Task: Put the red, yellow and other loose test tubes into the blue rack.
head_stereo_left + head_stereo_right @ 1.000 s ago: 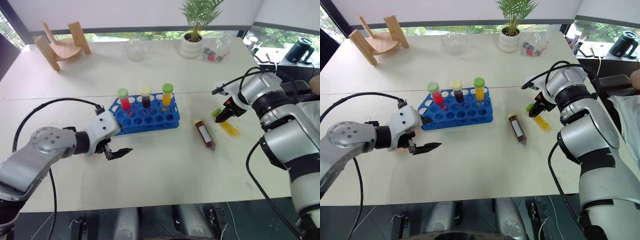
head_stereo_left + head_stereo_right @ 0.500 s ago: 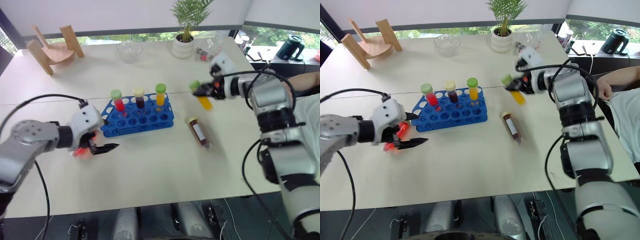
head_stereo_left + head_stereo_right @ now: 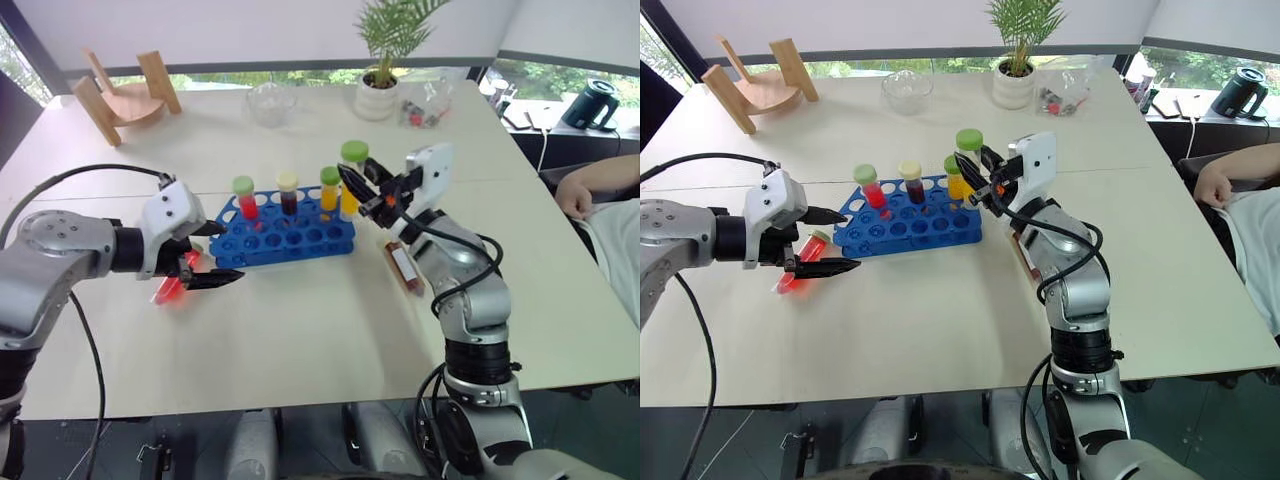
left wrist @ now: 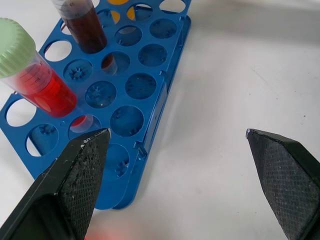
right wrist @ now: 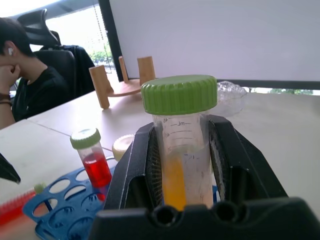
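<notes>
Currently the blue rack (image 3: 283, 232) sits near the middle of the pale surface (image 3: 330, 340), long side running left to right, and serves as the reference for everything below. Three capped tubes stand upright in its far row: a red tube with a green cap (image 3: 245, 199) toward the rack's left end, a dark tube with a cream cap (image 3: 289, 194) beside it, and an orange-yellow tube with a green cap (image 3: 329, 190) toward the right end. The right gripper (image 3: 352, 180) hangs over the rack's right end, its jaws closed on a yellow tube with a green cap (image 3: 350, 177), held upright above the holes; in the right wrist view the cap stands clear above the fingers (image 5: 135, 165), which clamp the tube body on both sides. The left gripper (image 3: 215, 254) hovers just off the rack's left end, jaws spread wide and holding nothing. A loose red tube (image 3: 171, 288) lies on the surface just left of the rack, under that gripper. A brown tube with a white label (image 3: 405, 269) lies on its side just right of the rack, partly behind the right arm.
</notes>
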You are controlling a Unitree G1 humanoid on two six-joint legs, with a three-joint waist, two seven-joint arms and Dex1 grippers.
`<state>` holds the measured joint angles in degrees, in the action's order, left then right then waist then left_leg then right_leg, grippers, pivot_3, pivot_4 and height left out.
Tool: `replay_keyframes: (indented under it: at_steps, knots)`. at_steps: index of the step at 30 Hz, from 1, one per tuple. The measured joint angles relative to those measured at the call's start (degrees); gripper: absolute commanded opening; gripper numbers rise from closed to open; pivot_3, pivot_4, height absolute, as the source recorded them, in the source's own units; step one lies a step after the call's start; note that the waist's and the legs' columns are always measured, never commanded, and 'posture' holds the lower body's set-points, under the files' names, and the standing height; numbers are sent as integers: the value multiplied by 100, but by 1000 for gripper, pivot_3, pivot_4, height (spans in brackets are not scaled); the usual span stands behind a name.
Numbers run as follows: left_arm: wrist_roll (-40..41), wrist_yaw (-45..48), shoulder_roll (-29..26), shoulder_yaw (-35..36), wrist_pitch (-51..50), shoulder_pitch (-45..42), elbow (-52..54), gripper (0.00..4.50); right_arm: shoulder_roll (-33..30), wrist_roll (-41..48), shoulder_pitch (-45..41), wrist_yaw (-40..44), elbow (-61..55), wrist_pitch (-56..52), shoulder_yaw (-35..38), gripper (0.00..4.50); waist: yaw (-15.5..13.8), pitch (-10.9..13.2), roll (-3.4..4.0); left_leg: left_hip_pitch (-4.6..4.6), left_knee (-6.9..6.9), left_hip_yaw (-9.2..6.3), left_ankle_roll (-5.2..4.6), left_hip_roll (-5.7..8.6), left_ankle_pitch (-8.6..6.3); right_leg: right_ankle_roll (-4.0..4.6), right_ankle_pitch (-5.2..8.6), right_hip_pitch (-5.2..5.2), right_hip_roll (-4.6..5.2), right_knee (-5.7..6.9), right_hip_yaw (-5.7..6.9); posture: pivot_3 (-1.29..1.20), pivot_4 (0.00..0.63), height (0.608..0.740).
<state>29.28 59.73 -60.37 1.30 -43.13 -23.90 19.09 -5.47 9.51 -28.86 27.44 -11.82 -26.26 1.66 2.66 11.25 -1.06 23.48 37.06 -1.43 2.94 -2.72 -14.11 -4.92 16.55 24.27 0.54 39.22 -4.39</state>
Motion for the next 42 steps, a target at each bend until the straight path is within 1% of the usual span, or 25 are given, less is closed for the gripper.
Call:
replay_keyframes:
  at_steps: [3, 10, 13, 20, 22, 23, 25, 27, 28, 30, 32, 34, 35, 36, 38, 40, 42]
  knots:
    - [-41, -27, -2, -14, -36, 1, 20, 4500, -17, 39, 127, 56, 279, 174, -134, 907, -1, 0, 0, 1, -2, 0, 0, 0, 0, 0, 0, 1, 0, 0, 0, 0, 150, 740]
    - [-137, -162, -3, -46, -147, 75, 167, 4500, 0, 52, 125, 54, 618, 743, -422, 907, 5, 0, 0, 1, 0, 0, 0, 0, 0, 0, 0, 0, 1, 0, -1, 0, 150, 740]
    - [-135, -245, -3, -45, -211, 85, 220, 4500, 2, 34, 123, 8, 843, 798, -495, 907, -8, 0, -1, 0, 2, 0, 0, 0, 0, 0, 0, -1, 2, 0, -1, 0, 150, 740]
    - [-189, -303, -3, -46, -257, 128, 234, 4500, -30, -22, 130, -6, 934, 997, -669, 907, 10, 0, 0, 0, 1, -1, 0, -1, 0, 0, 0, 0, 0, 0, -1, 0, 150, 740]
    - [-213, -316, -1, -46, -256, 128, 234, 4500, -74, -64, 153, -10, 934, 1066, -714, 1950, 8, 0, 0, 0, 1, -1, 0, -1, 0, 0, 0, 0, 0, 0, 0, 0, 150, 740]
    - [-230, -324, 5, -46, -256, 127, 234, 4500, -95, -87, 172, -12, 934, 1090, -726, 2327, 7, 0, 0, 0, 1, -1, 0, -1, 0, 0, 0, 0, 0, 0, 0, 0, 150, 740]
    - [-243, -337, 42, -46, -252, 128, 233, 4500, -150, -100, 234, -10, 928, 1089, -766, 3341, 2, 0, 0, 0, 1, -1, 0, 0, 0, 0, 0, 0, 0, 0, 0, 0, 150, 740]
    - [-254, -343, 85, -48, -247, 128, 232, 4500, -222, -100, 315, -10, 862, 1039, -795, 4450, -1, 0, 0, 1, 1, -1, 0, 0, 0, 0, 0, 0, 1, 0, 0, 0, 150, 740]
    - [-256, -344, 98, -48, -242, 130, 231, 4500, -289, -92, 338, -7, 741, 949, -797, 4482, -7, 1, 1, 2, 1, -1, 0, 0, 0, 0, 0, 0, 1, 0, 0, 0, 150, 740]
    - [-265, -346, 112, -49, -223, 137, 227, 4500, -566, 16, 303, 22, 187, 564, -750, 4482, -15, 1, 2, 3, 2, -1, 0, 1, 0, 0, 0, 1, 2, 0, 0, 0, 150, 740]
    - [-265, -340, 128, -48, -195, 155, 227, 4500, -1007, 351, -13, 150, -507, -174, -543, 4482, -14, 2, 2, 4, 6, -1, 0, 1, 0, -1, 0, 1, 3, 0, -1, 0, 150, 740]
    - [-252, -309, 177, -48, -135, 155, 245, 4500, -1719, 762, -567, 415, -1000, -963, -258, 4482, -16, 2, 2, 3, 7, -1, 0, 0, 0, 0, 0, -2, 4, -1, 0, 0, 150, 740]
    - [-244, -270, 184, -49, -125, 152, 264, 4500, -2191, 965, -847, 640, -1113, -1396, -153, 4482, -22, 1, 1, 2, 7, -4, 0, 0, 0, 1, 1, -5, 3, -1, 3, 0, 150, 740]
    - [-243, -239, 183, -49, -112, 143, 276, 4500, -2598, 1116, -1050, 856, -1126, -1752, -100, 4482, -27, 0, -2, 1, 5, -6, 0, 0, 0, 2, 1, -7, 3, -5, 6, 0, 150, 740]
    - [-263, -184, 172, -51, -18, 106, 334, 4500, -3621, 1467, -1424, 1504, -961, -2762, -202, 4482, -40, 0, -1, 1, 2, -6, -2, 1, -1, 4, 3, -8, 3, -9, 7, 0, 150, 740]
    - [-337, -122, 111, -66, 64, 104, 366, 4500, -4149, 1774, -1654, 1970, -727, -3586, -389, 4482, -23, -1, -2, 1, -1, -4, -12, 0, -6, 8, 5, -6, 2, -12, 5, 0, 150, 740]
    - [-506, -82, -29, -144, 227, 108, 433, 4500, -4586, 2007, -2030, 2433, -401, -4425, -982, 4482, 26, 2, 2, 0, -2, 4, -22, -3, -11, 10, 6, 3, -2, -10, -5, 0, 150, 740]
